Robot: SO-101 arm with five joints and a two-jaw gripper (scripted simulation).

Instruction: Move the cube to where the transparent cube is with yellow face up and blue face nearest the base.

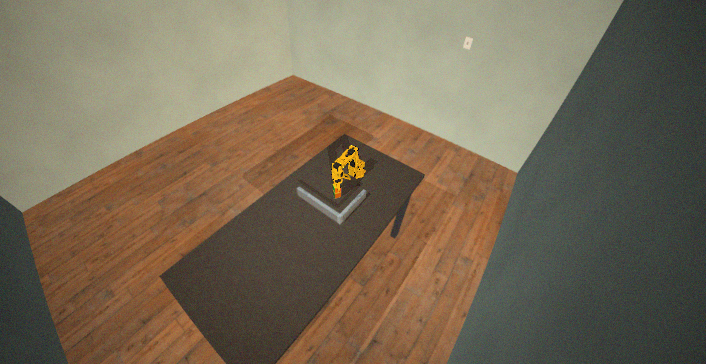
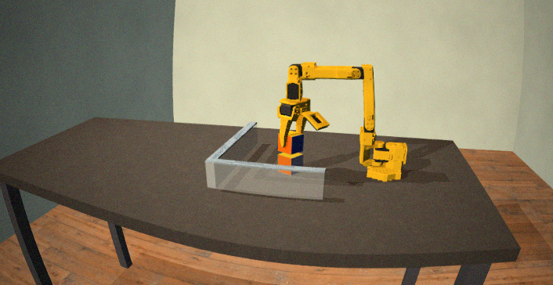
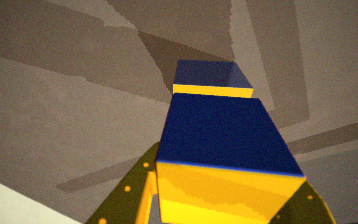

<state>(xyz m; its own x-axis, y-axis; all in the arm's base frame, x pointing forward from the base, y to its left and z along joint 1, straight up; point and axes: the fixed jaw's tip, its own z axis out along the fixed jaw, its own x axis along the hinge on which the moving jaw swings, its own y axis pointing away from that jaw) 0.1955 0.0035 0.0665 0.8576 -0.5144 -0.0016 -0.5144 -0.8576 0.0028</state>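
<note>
On the left, the dark matte counter (image 2: pixel 117 177) is curving away, smooth and brown, standing on slim dark legs over a plank floor (image 2: pixel 505 177). Next, an L-shaped low wall (image 2: pixel 266 181) of pale, glassy grey is standing on it, one leg running back, the other across the front.

Inside that corner, the cube (image 2: pixel 291 142) is hanging in the gripper (image 2: pixel 290 130), sharp-edged and flat-coloured, showing an orange face and a dark blue face to the exterior camera. The gripper is clamping it from above, fingers pointing straight down, the yellow jaw splayed out to the right. In the wrist view the cube (image 3: pixel 225 150) is filling the frame between the two fingers, blue face on top, yellow face toward the lens.

Directly beneath it, the ghost cube (image 2: pixel 290 161) is sitting on the counter, yellow on top, orange and blue on its sides; the held cube is hovering just above it, nearly touching.

To the right, the yellow arm (image 2: pixel 368 102) is rising from its blocky base (image 2: pixel 388 174).
</note>
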